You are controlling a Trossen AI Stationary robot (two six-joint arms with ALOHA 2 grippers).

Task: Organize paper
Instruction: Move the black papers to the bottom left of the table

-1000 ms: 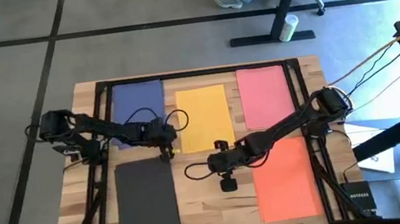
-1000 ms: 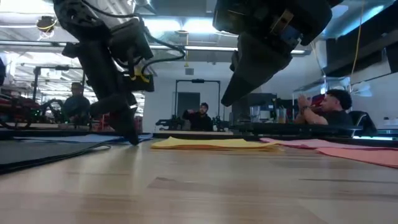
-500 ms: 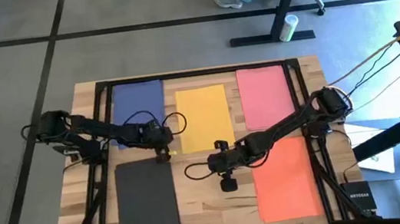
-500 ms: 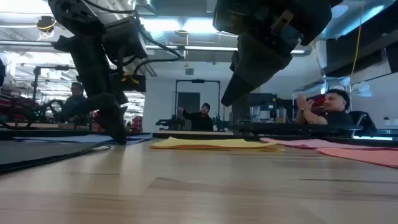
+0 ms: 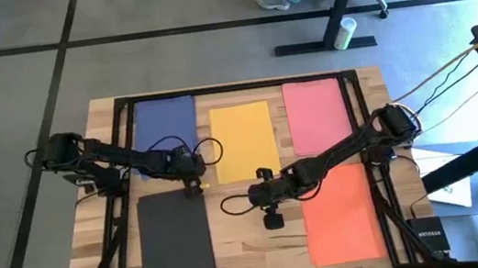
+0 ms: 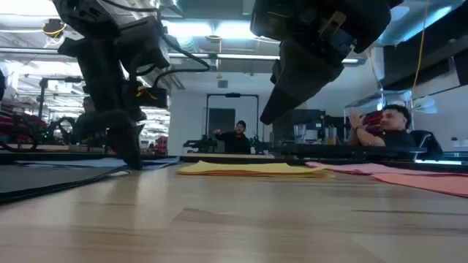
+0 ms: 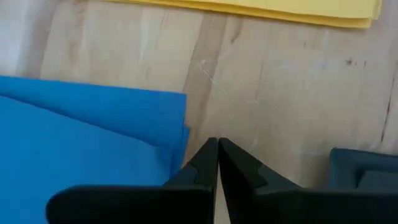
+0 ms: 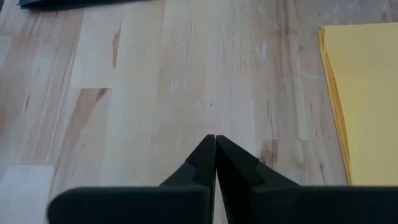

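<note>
Five sheets of paper (image 5: 242,139) on one table (image 5: 244,240)

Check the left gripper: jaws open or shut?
Shut. In the left wrist view the left gripper has its jaws pressed together, empty, beside the blue paper corner.

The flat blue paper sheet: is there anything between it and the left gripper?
Nothing visible does. The left gripper, fingers shut, hangs right at the near corner of the flat blue paper sheet, with only bare wooden table around the tips. The flat yellow paper sheet lies farther off.
</note>
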